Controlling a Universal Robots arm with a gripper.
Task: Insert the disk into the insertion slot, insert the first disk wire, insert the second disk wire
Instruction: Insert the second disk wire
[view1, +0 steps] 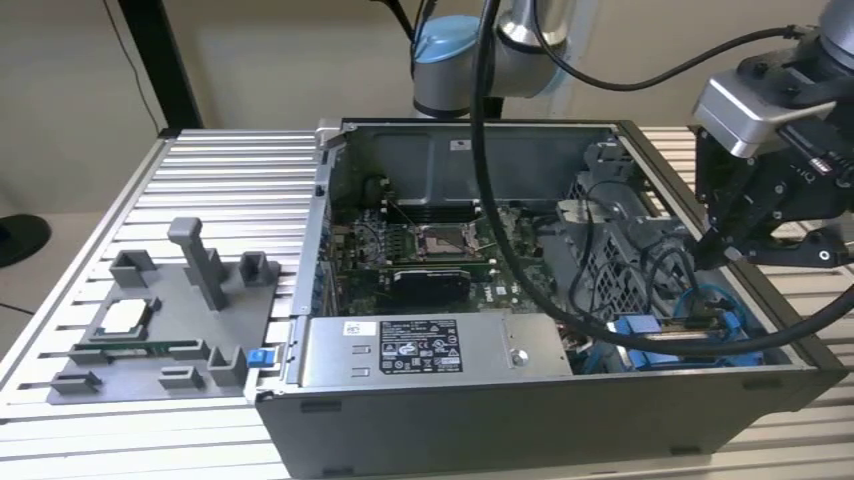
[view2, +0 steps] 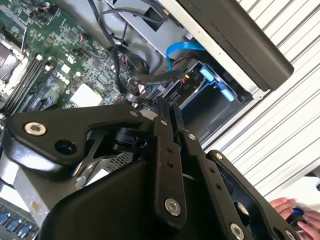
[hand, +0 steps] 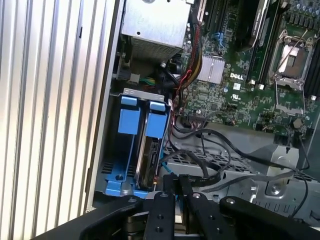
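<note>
- The disk (hand: 148, 155) is seen in the first wrist view standing on edge in the insertion slot (hand: 131, 95), its blue carrier tabs level with the neighbouring blue rail; the first step is judged done.
- In the exterior view the bay (view1: 694, 335) sits at the near corner of the open computer case (view1: 534, 410), at the exterior view's right, on the ribbed metal surface (view1: 200, 180).
- The gripper (hand: 177, 181) is held just above the exposed edge of the disk, and its two fingers (hand: 165, 200) are drawn narrow, almost together.
- In the second wrist view a black cable (view2: 150, 77) is seen at the tips, seemingly pinched between them, though the actual contact cannot be made out.
- This cable is judged to be one of the disk wires, so a wire step is in hand; whether either connector is already seated cannot be told.
- A person's hand (view2: 295, 212) is seen at the edge of the surface, well apart from the case.
</note>
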